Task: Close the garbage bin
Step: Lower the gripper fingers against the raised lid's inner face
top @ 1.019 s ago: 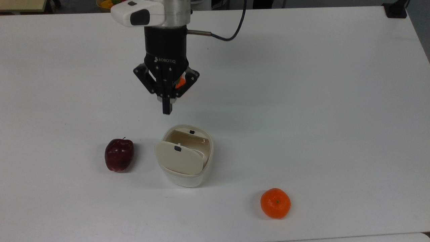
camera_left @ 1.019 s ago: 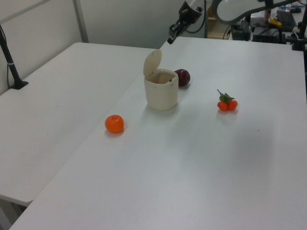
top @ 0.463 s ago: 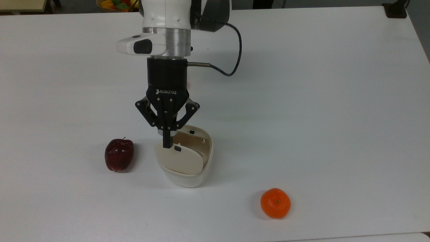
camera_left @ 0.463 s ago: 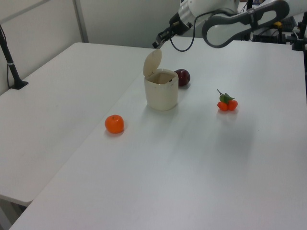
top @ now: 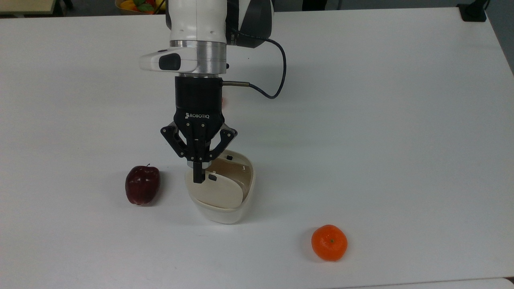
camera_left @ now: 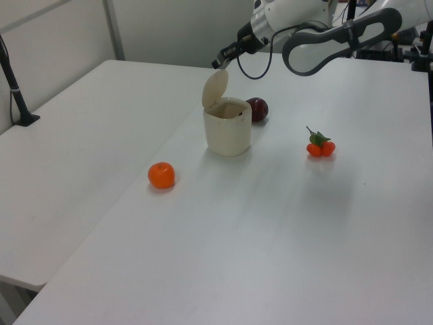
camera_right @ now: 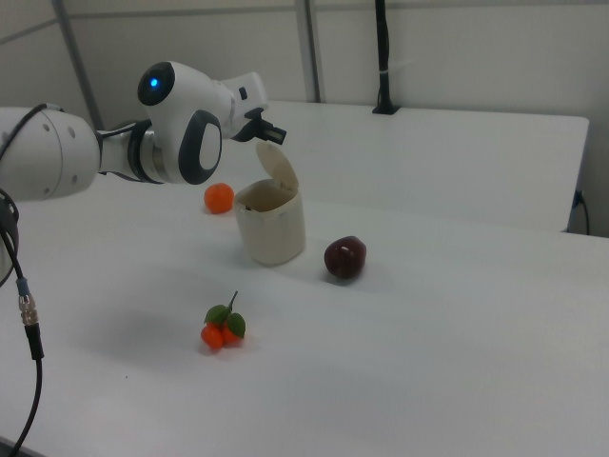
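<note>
top view: apple [top: 142,185] left of garbage bin [top: 223,200] | orange [top: 329,242] right, seemingly nearer

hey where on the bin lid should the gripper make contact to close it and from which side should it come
Go for the top edge of the raised lid, coming from above and behind its outer face. The lid stands nearly upright on the garbage bin, hinged at the rim, so a push high up, far from the hinge, probably swings it down most easily. The gripper, fingers together, hovers just above that edge.
</note>
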Controlling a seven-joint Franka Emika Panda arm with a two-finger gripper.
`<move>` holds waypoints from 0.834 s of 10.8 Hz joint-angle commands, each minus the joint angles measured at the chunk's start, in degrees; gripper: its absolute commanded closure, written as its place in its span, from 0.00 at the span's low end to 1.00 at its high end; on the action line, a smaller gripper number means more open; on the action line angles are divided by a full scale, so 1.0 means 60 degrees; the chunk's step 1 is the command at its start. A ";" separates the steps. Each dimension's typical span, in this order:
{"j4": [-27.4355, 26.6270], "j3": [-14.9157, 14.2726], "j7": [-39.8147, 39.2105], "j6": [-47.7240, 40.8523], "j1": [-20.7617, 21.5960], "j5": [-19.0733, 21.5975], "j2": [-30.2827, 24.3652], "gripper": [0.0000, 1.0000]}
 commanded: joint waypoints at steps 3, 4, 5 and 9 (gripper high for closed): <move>-0.0102 -0.0050 0.0153 -0.0871 0.0054 -0.0038 -0.0284 1.00; -0.0029 -0.0050 0.0094 -0.1835 0.0068 -0.0111 -0.0372 1.00; -0.0043 -0.0035 0.0079 -0.2250 0.0112 -0.0111 -0.0474 1.00; -0.0043 0.0008 0.0036 -0.3715 0.0200 -0.0111 -0.0607 1.00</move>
